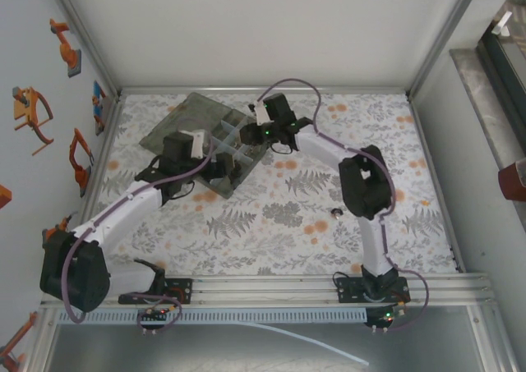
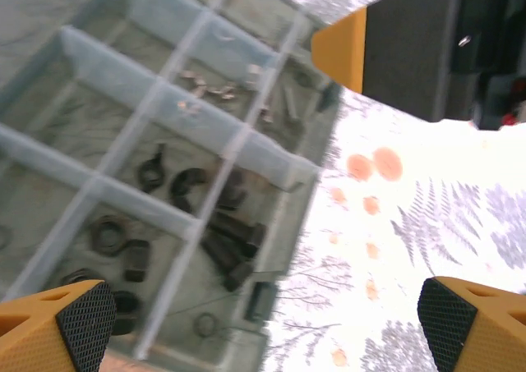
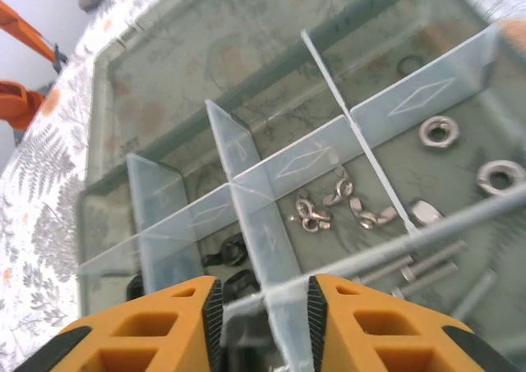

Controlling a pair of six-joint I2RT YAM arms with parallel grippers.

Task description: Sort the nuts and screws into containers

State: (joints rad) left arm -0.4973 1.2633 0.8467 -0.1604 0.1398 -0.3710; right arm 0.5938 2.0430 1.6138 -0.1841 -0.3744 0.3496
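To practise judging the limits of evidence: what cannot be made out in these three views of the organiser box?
Top external: loose dark speck on the table, too small to call screw or nut.
Top external: organiser box contents, partly covered by the left arm.
Left wrist: dark parts, blurred.
Right wrist: whatever lies beneath the right tool, hidden by its fingers.

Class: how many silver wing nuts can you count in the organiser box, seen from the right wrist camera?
3, together in one compartment: the left wing nut, the middle wing nut, the right wing nut. Others may hide behind dividers.
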